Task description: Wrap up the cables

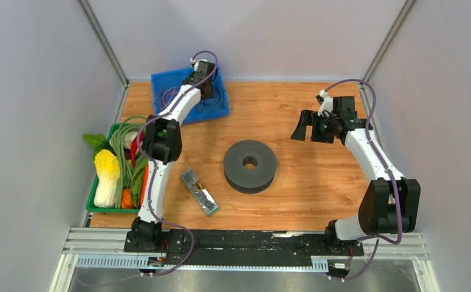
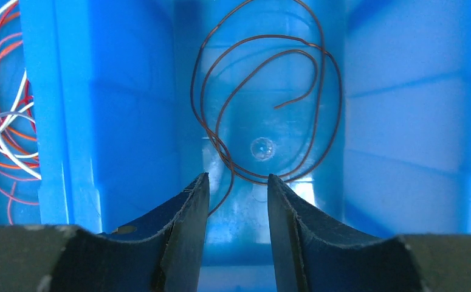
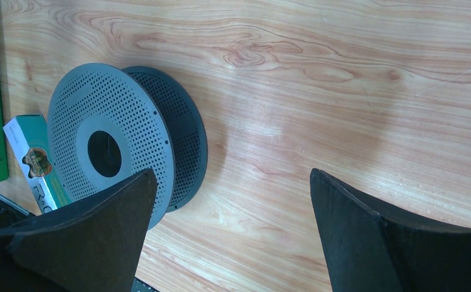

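Top view: the left gripper (image 1: 203, 85) hangs over the blue bin (image 1: 160, 85), and the right gripper (image 1: 299, 126) stands well apart near the spool (image 1: 250, 165). Left wrist view: the jaws are partly open and empty. The cable (image 2: 341, 97) lies coiled on the bin floor just ahead, so the left arm is nearer. Right wrist view: the jaws are wide and empty.

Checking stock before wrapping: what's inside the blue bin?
A thin dark cable, loosely coiled, in one compartment; red, orange, white wires in the next. The left gripper hides the near floor.
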`<act>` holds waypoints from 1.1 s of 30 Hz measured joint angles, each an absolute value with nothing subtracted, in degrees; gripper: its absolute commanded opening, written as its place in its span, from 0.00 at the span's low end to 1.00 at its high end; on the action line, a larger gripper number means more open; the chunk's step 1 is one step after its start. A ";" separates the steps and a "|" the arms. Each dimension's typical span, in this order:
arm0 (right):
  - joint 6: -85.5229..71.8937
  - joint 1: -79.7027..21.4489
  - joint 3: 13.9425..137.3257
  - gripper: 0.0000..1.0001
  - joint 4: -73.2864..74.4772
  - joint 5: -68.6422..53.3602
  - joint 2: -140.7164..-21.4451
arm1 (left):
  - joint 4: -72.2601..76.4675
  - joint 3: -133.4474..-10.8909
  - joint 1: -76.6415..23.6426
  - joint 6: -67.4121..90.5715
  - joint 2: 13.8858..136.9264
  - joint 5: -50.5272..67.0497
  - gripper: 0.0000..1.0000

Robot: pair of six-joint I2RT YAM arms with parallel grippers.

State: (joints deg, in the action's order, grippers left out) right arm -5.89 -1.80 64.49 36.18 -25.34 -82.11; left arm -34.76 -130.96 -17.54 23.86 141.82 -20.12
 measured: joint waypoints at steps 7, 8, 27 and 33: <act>-5.93 -1.80 64.49 1.00 36.21 -25.28 -82.28 | -35.40 -131.09 -14.94 30.02 143.65 -16.32 0.50; -5.93 -1.80 64.49 1.00 36.23 -25.12 -82.37 | -35.44 -131.09 -14.63 30.89 143.92 -15.53 0.49; -5.93 -1.80 66.08 1.00 37.47 -24.08 -86.46 | -39.40 -132.20 -11.73 35.92 145.67 -10.13 0.00; -5.93 -1.80 66.06 1.00 37.47 -24.10 -86.50 | -37.06 -133.03 -11.66 31.11 145.64 -11.49 0.00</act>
